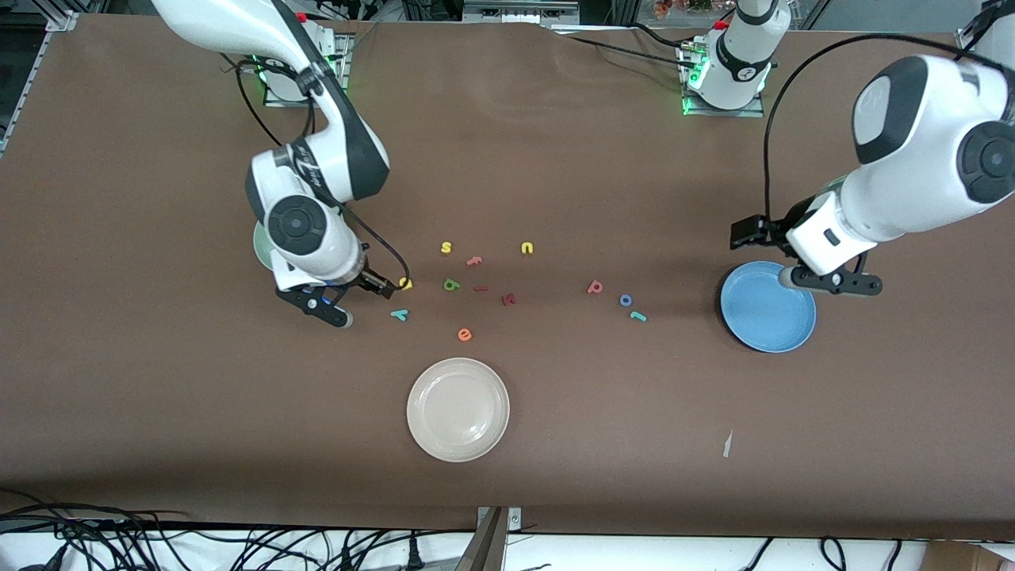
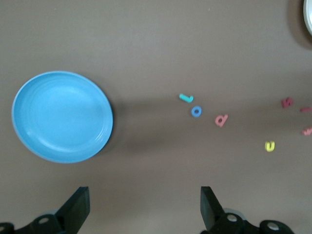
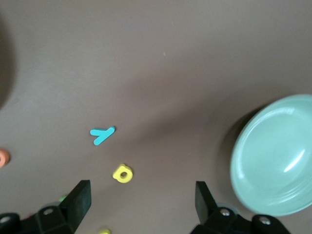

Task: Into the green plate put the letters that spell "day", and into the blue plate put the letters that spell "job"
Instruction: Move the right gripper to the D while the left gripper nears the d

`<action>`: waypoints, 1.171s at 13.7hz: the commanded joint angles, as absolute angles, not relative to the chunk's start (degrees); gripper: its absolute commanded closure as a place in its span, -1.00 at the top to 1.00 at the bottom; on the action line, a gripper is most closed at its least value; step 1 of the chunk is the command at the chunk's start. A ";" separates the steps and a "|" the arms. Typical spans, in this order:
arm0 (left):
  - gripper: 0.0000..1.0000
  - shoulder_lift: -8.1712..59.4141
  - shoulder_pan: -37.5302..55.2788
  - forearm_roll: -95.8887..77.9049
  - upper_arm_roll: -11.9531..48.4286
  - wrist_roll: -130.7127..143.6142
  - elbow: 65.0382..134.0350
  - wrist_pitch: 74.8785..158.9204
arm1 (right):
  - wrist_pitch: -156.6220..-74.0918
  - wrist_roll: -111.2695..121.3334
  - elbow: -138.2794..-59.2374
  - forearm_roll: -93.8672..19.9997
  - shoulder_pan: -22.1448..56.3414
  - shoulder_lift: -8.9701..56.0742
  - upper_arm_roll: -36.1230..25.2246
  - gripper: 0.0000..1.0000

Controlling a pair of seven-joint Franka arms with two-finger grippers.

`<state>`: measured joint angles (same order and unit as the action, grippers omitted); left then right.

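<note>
While arm hides green plate (image 3: pixel 275 156) in front view | right gripper (image 3: pixel 141 202) wide | left gripper (image 2: pixel 145 209) wide

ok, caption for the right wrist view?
Open right claw over the table beside the green plate, yellow "d" and teal "y" below.

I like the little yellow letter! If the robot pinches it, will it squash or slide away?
The yellow "d" looks thin and foamy, so it would probably squash a little. It lies flat on the table, so it likely won't roll, and being tiny, it could easily scoot if nudged.
</note>
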<state>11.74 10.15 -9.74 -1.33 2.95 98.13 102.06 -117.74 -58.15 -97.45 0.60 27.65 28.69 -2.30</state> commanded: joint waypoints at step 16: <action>1.00 33.30 30.67 -2.48 -1.23 8.17 105.64 140.53 | -154.34 -89.03 -119.97 1.41 32.96 29.79 -2.64 0.79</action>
